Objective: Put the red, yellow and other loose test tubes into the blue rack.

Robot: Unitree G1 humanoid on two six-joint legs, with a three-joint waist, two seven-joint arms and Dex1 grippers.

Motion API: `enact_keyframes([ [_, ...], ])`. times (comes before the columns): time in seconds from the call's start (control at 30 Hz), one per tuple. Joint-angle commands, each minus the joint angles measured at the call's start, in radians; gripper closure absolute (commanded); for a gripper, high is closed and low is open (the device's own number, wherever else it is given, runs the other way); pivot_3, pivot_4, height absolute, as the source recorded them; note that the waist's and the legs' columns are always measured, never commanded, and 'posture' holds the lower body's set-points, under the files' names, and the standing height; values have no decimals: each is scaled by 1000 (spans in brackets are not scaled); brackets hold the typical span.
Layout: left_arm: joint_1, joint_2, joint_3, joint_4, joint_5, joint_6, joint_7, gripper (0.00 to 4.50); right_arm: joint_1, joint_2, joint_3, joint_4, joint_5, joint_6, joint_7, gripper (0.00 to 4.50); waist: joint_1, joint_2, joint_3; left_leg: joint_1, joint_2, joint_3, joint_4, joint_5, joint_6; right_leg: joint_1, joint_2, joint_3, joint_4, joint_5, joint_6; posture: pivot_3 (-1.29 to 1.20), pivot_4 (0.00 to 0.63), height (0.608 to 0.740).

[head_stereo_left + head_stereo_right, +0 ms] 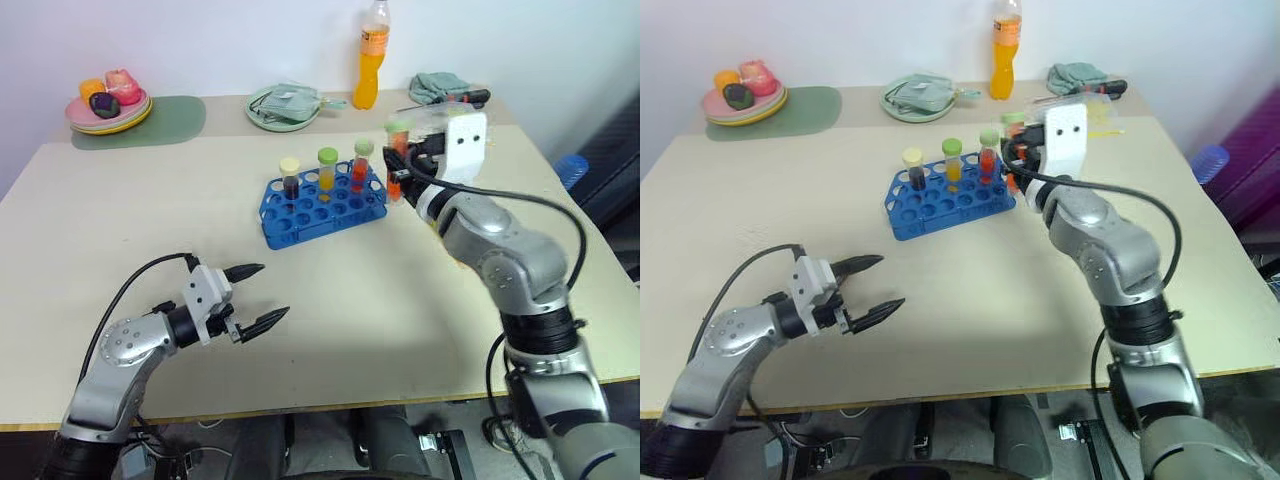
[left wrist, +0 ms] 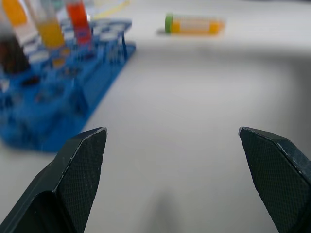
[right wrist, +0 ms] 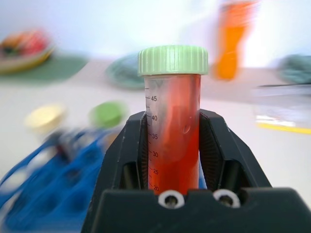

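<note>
The red tube (image 3: 173, 131) stands upright, its long axis vertical and its pale green cap on top, clamped between the two black fingers of the right end effector (image 1: 397, 165). It hangs just beside the right end of the blue rack (image 1: 322, 204), above the table (image 1: 120, 220). The rack holds three upright tubes along its far row: a dark one with a yellow cap (image 1: 290, 177), a yellow one with a green cap (image 1: 327, 170), and a red one with a green cap (image 1: 361, 164). Another yellow tube (image 2: 193, 24) lies on its side on the table to the right of the rack. The left end effector (image 1: 256, 294) hovers nearer than the rack, fingers spread wide, grasping nothing.
</note>
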Motion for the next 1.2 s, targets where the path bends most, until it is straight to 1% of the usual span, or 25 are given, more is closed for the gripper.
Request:
enact_keyframes([
  [0.03, -37, -36, -14, 6, 14, -18, 35, 0, -12, 79, -40, 64, -104, -222, 52, 3170, 1, 0, 0, 0, 0, 0, 0, 0, 0, -1, 0, 0, 3, 0, 0, 0, 150, 740],
  [0.23, -100, -95, -60, -27, 7, 46, 86, 0, -16, 188, -35, 268, -220, -451, 157, 3170, 3, 0, 0, 1, 0, -2, 0, 0, 0, -2, 1, 0, 5, 0, 0, 0, 150, 740],
  [0.47, -131, -119, -38, -103, -41, 157, 162, 0, -40, 258, -57, 453, -287, -583, 219, 3170, 3, 1, 0, 1, 0, -2, 0, 0, 0, -1, 1, 0, 5, 0, 0, 0, 150, 740],
  [0.6, -131, -104, -29, -147, -58, 202, 178, 0, -69, 274, -76, 559, -316, -655, 245, 3170, 2, 1, 0, 1, 0, -2, 0, 0, -1, -1, 1, 0, 5, 0, 0, 0, 150, 740],
  [0.83, -149, -92, -21, -186, -80, 262, 200, 0, -103, 278, -113, 680, -349, -735, 264, 3170, 3, 1, 1, 1, 0, -2, 0, 1, -1, -1, 0, 0, 5, 0, -1, 0, 150, 740],
  [1.07, -150, -88, -18, -183, -86, 269, 194, 0, -143, 290, -136, 782, -371, -805, 268, 3170, 3, 1, 1, 1, 0, -2, 0, 1, -2, -1, 0, 0, 6, 0, -1, 0, 150, 740],
  [1.2, -143, -83, -16, -174, -87, 257, 187, 0, -141, 304, -141, 813, -382, -839, 269, 3170, 3, 1, 1, 1, 0, -2, 0, 1, -2, -1, 0, 0, 6, 0, -1, 0, 150, 740],
])
